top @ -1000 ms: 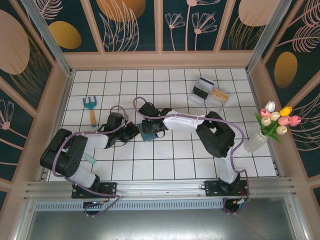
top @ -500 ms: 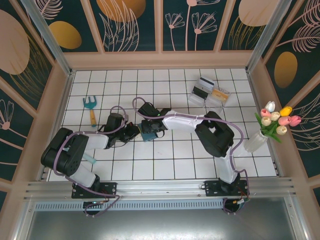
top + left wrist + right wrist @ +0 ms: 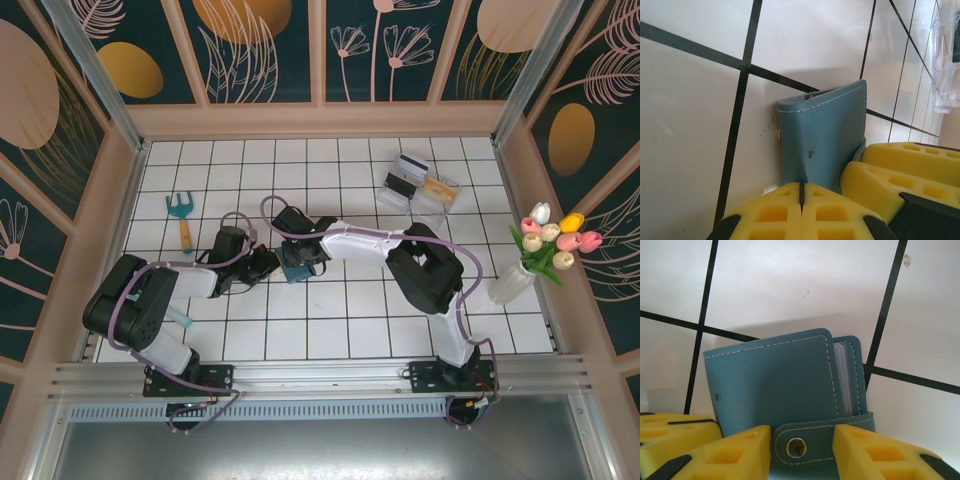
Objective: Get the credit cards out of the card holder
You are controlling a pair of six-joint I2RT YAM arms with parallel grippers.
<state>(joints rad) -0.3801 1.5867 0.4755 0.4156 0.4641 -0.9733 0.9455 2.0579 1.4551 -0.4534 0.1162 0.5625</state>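
The teal card holder (image 3: pixel 296 270) lies flat on the white tiles between both grippers. My left gripper (image 3: pixel 271 264) is shut, its yellow pads (image 3: pixel 770 215) resting against the holder. My right gripper (image 3: pixel 801 432) is part open and straddles the strap with the metal snap (image 3: pixel 796 447), which is fastened over the closed holder (image 3: pixel 775 385). Clear sleeves (image 3: pixel 842 375) show at the holder's open side. A greyish credit card with a dark stripe (image 3: pixel 409 163) and a yellow-orange one (image 3: pixel 437 188) lie in the clear tray.
The clear plastic tray (image 3: pixel 396 196) sits at the back right. A blue garden fork with an orange handle (image 3: pixel 181 215) lies at the left. A vase of tulips (image 3: pixel 545 250) stands by the right wall. Wooden walls ring the tiled floor.
The right arm has shifted slightly left at the holder. The left arm and the holder have stayed in place.
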